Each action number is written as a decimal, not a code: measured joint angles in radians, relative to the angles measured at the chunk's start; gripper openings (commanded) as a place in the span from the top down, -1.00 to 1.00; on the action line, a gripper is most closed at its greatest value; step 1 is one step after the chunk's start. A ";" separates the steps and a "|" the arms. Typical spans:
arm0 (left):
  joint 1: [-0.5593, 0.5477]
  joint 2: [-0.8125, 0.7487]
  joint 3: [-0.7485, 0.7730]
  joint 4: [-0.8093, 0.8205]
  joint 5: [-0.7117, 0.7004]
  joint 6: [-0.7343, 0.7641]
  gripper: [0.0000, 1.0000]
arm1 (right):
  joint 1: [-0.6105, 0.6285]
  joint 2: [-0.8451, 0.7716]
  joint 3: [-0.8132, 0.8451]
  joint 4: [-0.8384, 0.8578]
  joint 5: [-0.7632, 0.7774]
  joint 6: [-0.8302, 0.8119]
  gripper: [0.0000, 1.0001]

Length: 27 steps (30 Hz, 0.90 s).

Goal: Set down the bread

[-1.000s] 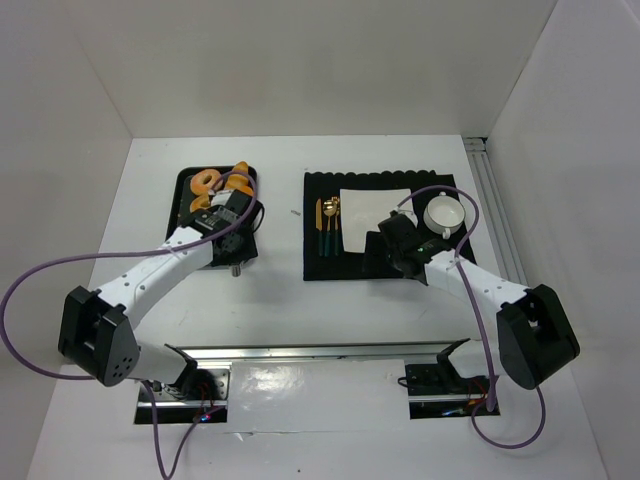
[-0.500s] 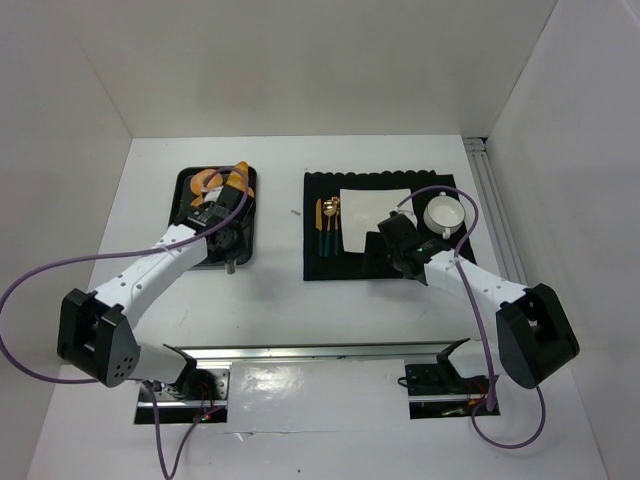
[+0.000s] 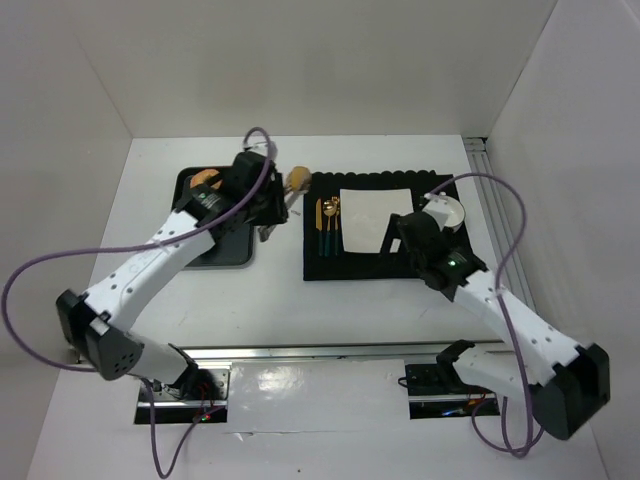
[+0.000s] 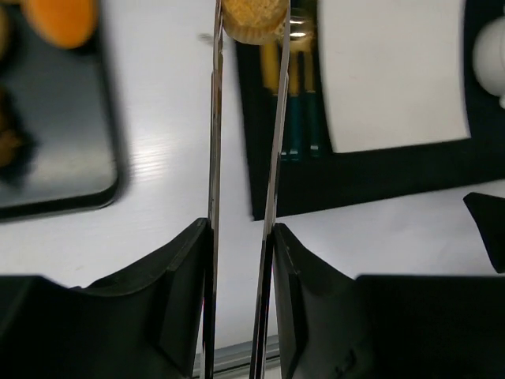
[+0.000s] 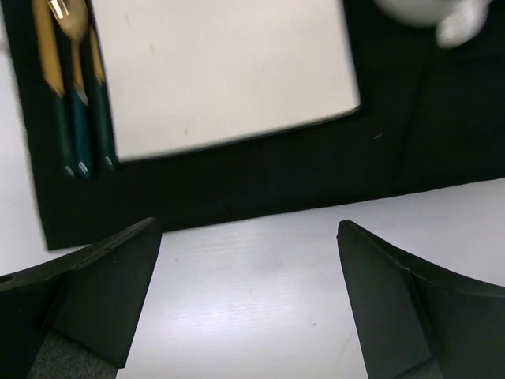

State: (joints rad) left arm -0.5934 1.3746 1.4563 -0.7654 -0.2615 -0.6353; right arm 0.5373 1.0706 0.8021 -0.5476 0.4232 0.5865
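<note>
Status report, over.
Left gripper shut on bread, held over mat's left edge. Right gripper open, empty, over mat's near edge. Cutlery under bread.

The bread (image 4: pixel 254 20) in the left gripper (image 4: pixel 251 28) is golden-brown. Left of this gripper is a black tray (image 4: pixel 55 142) with an orange pastry (image 4: pixel 59 16). Right of it are a black mat (image 4: pixel 379 170), a white sheet (image 4: pixel 387 71) and gold cutlery (image 4: pixel 296 118) with teal handles. The worktop (image 4: pixel 173 118) is white.

The bread (image 4: pixel 254 20) is cropped by the left wrist view's top edge, the white cup (image 5: pixel 422 9) by the right wrist view's, and the tray (image 3: pixel 232 250) lies partly hidden under the left arm (image 3: pixel 150 265).
</note>
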 measured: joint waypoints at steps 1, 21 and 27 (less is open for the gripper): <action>-0.016 0.039 0.025 0.020 0.029 0.010 0.54 | 0.002 -0.050 0.012 -0.019 0.037 0.009 -1.00; -0.188 0.853 0.695 0.138 0.318 0.165 0.05 | 0.002 -0.296 0.130 -0.336 0.311 0.127 -1.00; -0.190 0.877 0.708 0.097 0.315 0.169 -0.23 | 0.002 -0.309 0.135 -0.344 0.324 0.128 -1.00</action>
State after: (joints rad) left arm -0.7837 2.2517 2.1647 -0.6685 0.0532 -0.4664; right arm 0.5388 0.7616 0.9371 -0.8917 0.7475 0.7143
